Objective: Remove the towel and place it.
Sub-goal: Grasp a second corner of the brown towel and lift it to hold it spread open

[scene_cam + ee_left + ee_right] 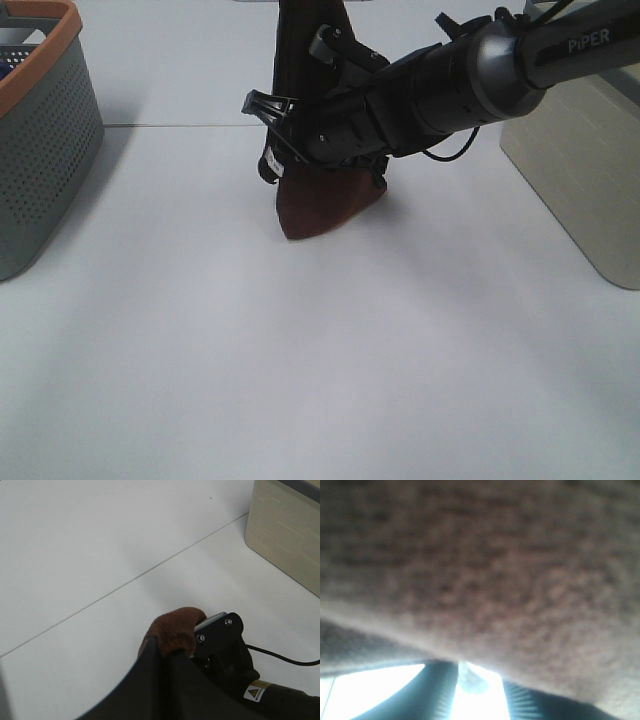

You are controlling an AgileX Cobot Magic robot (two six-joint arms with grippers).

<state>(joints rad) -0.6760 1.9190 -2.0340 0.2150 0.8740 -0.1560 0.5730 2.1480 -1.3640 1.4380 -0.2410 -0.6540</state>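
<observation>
I counted one towel (pixel 320 205), two arms, one basket (pixel 45 140) and one box (pixel 580 180), all on or over a single white surface (pixel 300 380). The towel, dark reddish-brown, hung upright over the middle of the surface, its lower corner down at the surface, though I couldn't tell if it touched. The grey, perforated basket with an orange rim stood well off to the left, and the pale box stood at the right.

From high up, the right end effector (pixel 275 135) reached across from the right, up against the hanging cloth. The other arm's tool did not show clearly there.

The left wrist view showed that missing tool. The left end effector (pixel 162 647) was clamped tight, with a bunched fold of towel (pixel 172 627) at its tip. One of the right tool's fingers (pixel 217 632) sat well below it, and a seam (pixel 125 582) ran across the surface.

The right wrist view was almost all blurred towel (pixel 495 570) over two dark fingers (pixel 437 685). I couldn't tell whether the right end effector had gripped it.
</observation>
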